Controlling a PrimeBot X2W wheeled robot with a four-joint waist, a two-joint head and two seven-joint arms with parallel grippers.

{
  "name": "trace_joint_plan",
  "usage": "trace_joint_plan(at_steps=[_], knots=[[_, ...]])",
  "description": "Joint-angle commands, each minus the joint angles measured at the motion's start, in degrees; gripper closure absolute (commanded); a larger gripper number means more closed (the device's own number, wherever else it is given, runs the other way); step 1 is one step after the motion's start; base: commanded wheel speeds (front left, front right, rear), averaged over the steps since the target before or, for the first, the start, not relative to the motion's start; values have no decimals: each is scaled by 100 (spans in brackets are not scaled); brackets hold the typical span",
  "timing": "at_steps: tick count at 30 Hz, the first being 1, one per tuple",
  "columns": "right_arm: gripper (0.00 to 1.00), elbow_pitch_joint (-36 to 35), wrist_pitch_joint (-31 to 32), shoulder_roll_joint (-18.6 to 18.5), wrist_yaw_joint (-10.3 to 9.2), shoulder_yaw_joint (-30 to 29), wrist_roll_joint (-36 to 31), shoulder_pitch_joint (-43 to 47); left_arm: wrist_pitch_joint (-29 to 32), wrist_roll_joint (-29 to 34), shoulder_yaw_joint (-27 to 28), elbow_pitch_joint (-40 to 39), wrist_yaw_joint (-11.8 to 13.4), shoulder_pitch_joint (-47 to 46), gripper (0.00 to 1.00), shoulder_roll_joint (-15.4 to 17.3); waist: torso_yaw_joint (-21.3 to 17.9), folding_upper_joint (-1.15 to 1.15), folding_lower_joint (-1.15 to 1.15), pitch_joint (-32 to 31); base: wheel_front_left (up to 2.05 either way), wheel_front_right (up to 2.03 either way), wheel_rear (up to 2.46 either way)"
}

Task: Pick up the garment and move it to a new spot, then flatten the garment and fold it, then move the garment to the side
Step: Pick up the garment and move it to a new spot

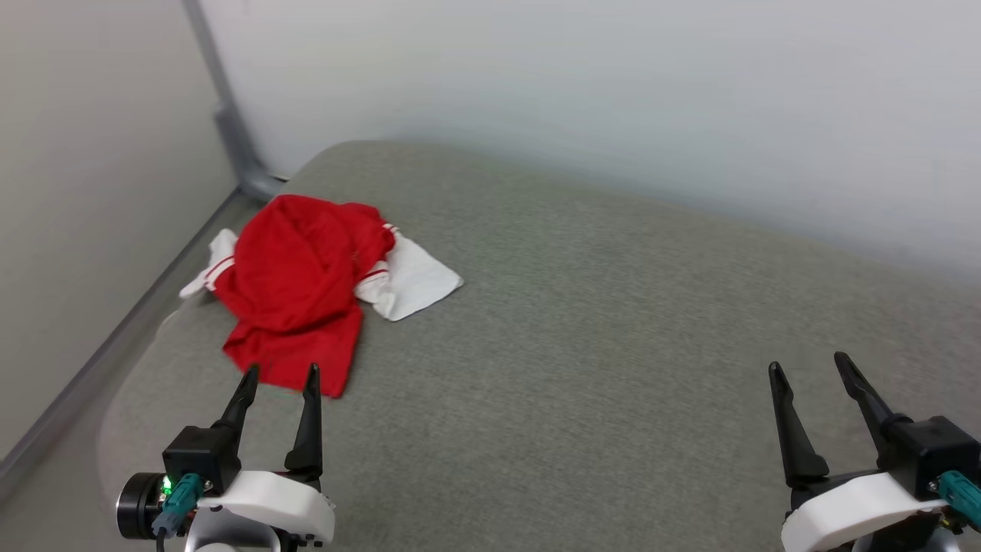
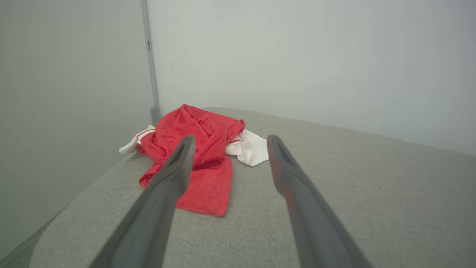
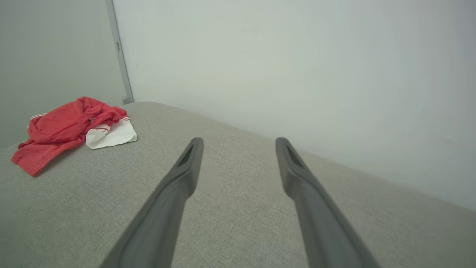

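Observation:
The garment [image 1: 299, 284] lies crumpled in a heap at the far left of the grey padded surface [image 1: 582, 345], red with white sleeves sticking out on both sides. Any lettering is hidden in the folds. My left gripper [image 1: 281, 373] is open just in front of the garment's near hem, fingers pointing at it without touching. In the left wrist view the garment [image 2: 197, 149] sits ahead between the open left gripper's [image 2: 230, 143] fingers. My right gripper [image 1: 808, 366] hangs open over bare surface at the lower right, far from the garment [image 3: 67, 126], as the right wrist view [image 3: 240, 143] shows.
Pale walls close in behind and to the left, meeting at a grey corner post [image 1: 230, 115]. The padded surface's rounded left edge [image 1: 130, 383] drops to a narrow gap beside the left wall. Bare grey surface stretches right of the garment.

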Motion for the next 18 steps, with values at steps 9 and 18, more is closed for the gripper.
trace_joint_plan(at_steps=[9,18], knots=[[0,48,-35,2,-4,39,40,-95,-16,41,120,96,5,-42,0,5,746,0,0,25,0,0,0],[0,47,17,2,-4,52,-30,-258,-16,-32,249,177,-38,-243,0,46,874,0,0,186,0,0,0]])
